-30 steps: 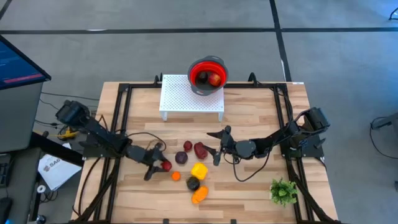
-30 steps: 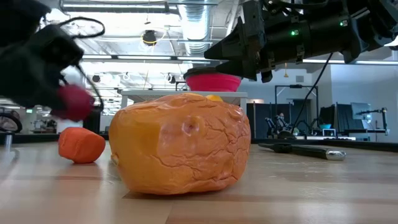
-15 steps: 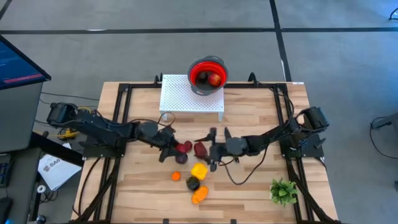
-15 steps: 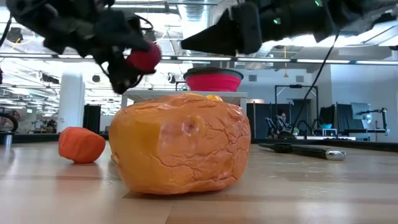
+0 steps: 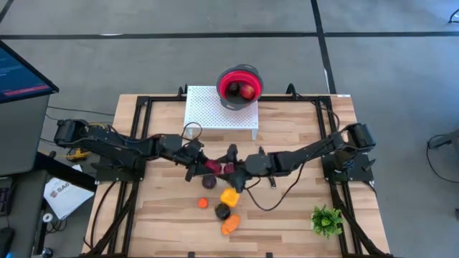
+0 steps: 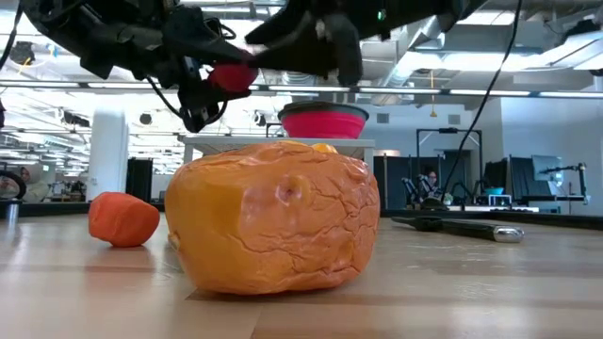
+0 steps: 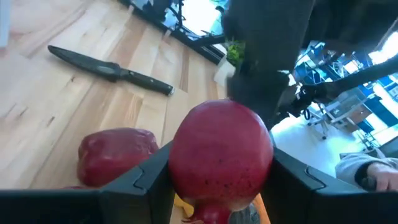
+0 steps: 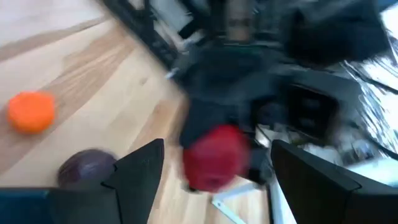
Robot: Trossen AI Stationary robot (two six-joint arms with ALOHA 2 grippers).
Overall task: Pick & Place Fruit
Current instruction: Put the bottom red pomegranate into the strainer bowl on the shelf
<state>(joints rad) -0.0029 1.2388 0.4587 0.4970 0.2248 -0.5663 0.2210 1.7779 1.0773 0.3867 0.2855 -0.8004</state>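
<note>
A round red fruit (image 7: 221, 155) with a small crown hangs in the air above the table's middle, with my left gripper (image 5: 206, 165) shut on it. My right gripper (image 5: 232, 159) stands open just right of it, facing it; in the right wrist view the red fruit (image 8: 214, 157) shows between the right fingers but beyond them. Below on the wood lie another red fruit (image 7: 117, 155), a dark purple one (image 5: 209, 182), a yellow one (image 5: 229, 196), a small orange one (image 5: 203, 203), a blackish-green one (image 5: 222, 211) and a larger orange one (image 5: 230, 225). My left gripper pinches the red fruit by its two opposite sides (image 7: 177, 165) between its two fingers. The fingers come nearly level from the table's left side. The fruit is lifted clear of the table, its crown end (image 7: 208, 214) pointing down.
A red bowl (image 5: 239, 84) with fruit inside stands on a white perforated stand (image 5: 221, 111) at the far middle. A black-handled knife (image 7: 112, 71) lies on the wood right of the fruits. A green sprig (image 5: 326, 220) sits near the right front corner.
My left gripper has risen with the red fruit, lifting it clear of the table, and has gone toward the right and far edges, then almost stopped. My right gripper has moved toward the left, up to the red fruit, rolling about its own axis as it went.
</note>
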